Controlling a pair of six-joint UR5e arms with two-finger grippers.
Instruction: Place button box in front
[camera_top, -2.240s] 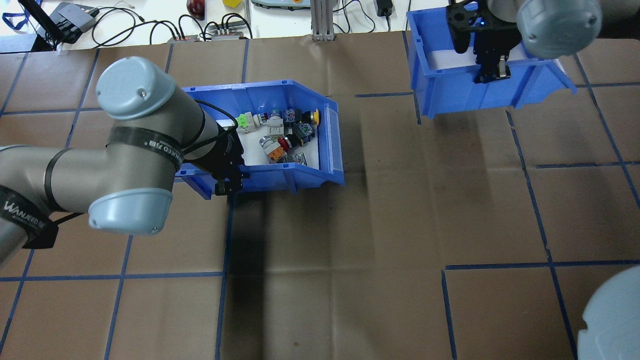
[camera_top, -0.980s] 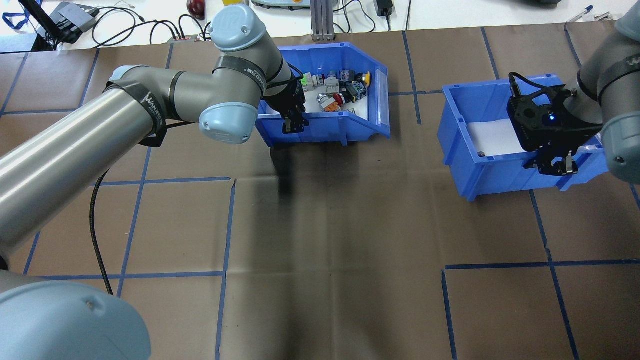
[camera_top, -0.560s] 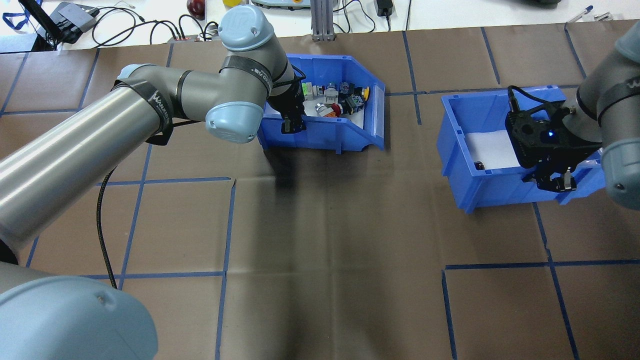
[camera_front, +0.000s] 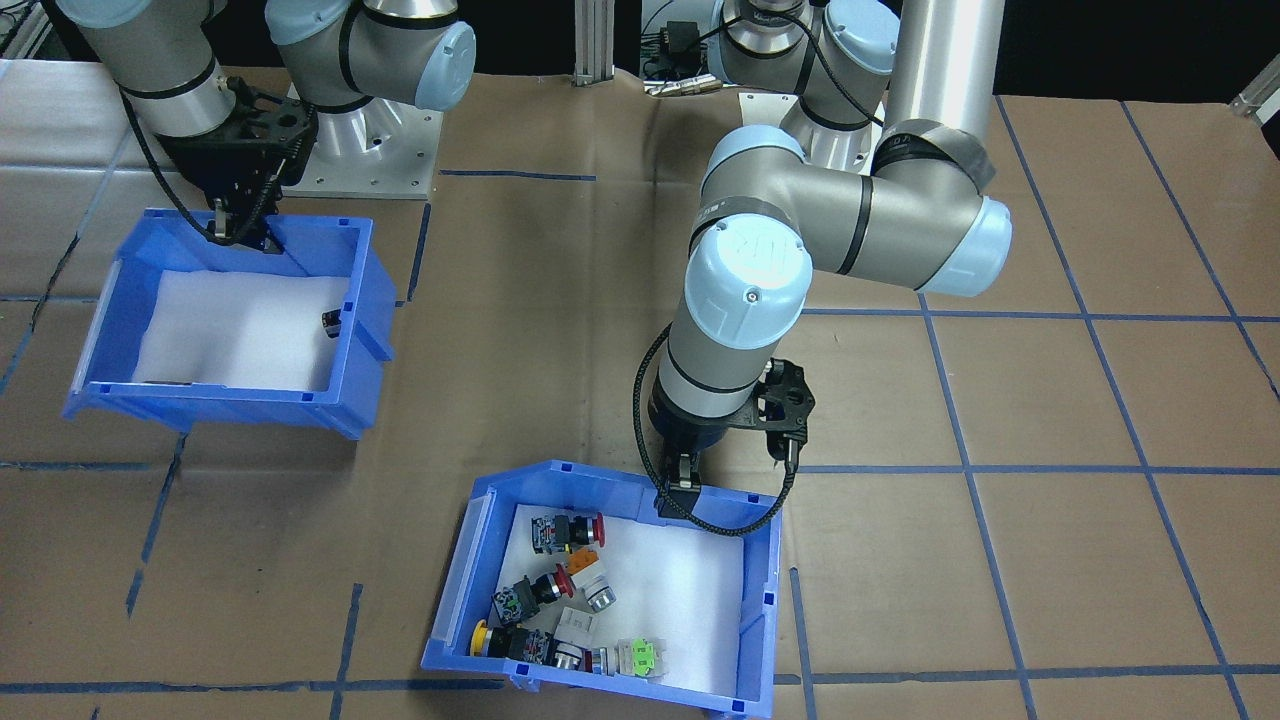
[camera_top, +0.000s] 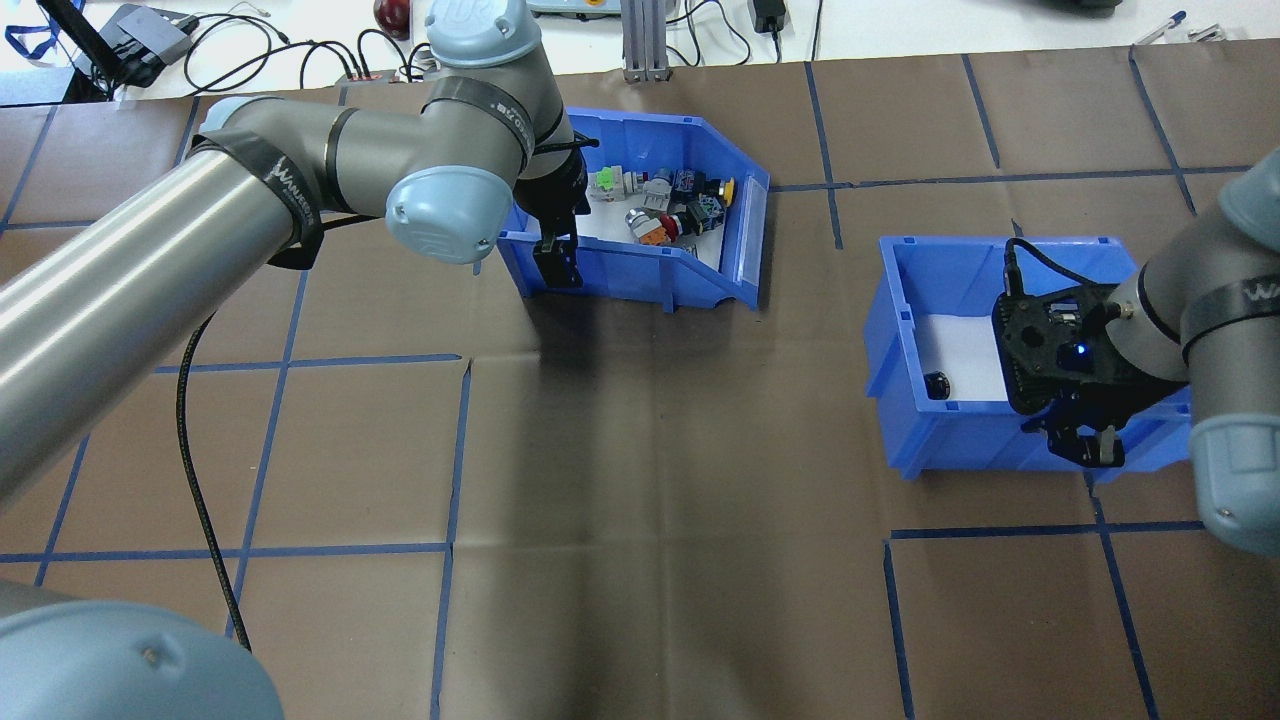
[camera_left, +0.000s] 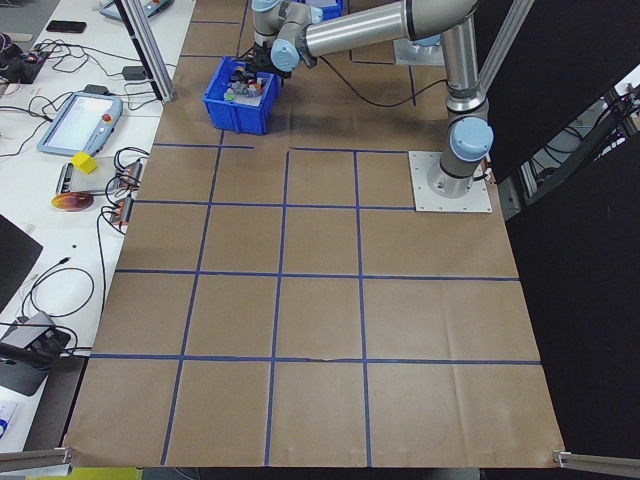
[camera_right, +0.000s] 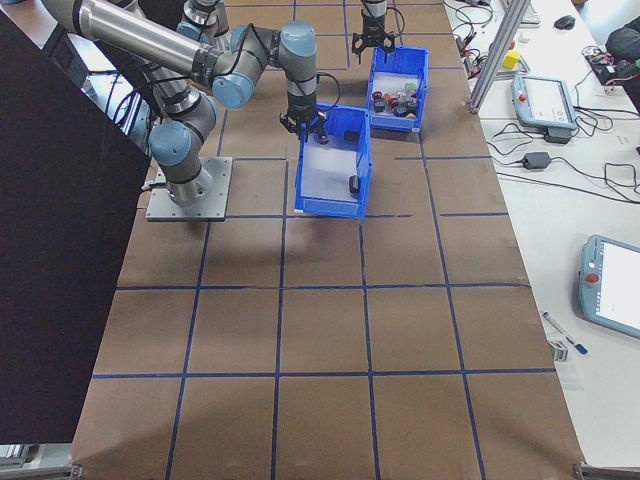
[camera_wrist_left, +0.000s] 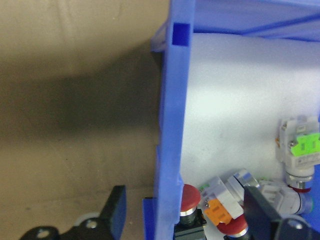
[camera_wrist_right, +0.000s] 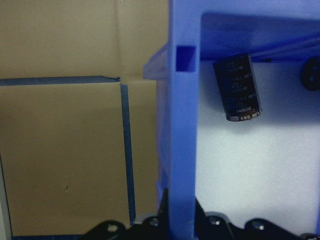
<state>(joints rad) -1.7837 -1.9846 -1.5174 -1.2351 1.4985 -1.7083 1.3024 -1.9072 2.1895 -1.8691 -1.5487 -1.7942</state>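
Observation:
The button box (camera_top: 640, 276) is a blue bin with a white liner. It sits on the table's far side, left of centre, and appears in the front-facing view as the button box (camera_front: 762, 600). Coloured push buttons (camera_top: 668, 200) lie clustered inside it. My left gripper (camera_top: 555, 265) straddles its near wall (camera_wrist_left: 172, 125), open, with both fingers clear of the plastic. My right gripper (camera_top: 1088, 447) is shut on the near wall of the other blue bin (camera_top: 900, 400). That bin holds a dark cylinder (camera_wrist_right: 237, 87) and looks tilted in the front-facing view.
The table is covered in brown paper (camera_top: 660, 480) with a blue tape grid. Beyond its far edge, a white bench carries cables (camera_top: 300, 50) and an aluminium post (camera_top: 645, 40). The arms' base plates (camera_front: 375, 150) stand at the robot's side.
My left arm carried the button box away from the robot and to the right, set it down and opened its jaws. My right arm brought the other bin nearer the robot.

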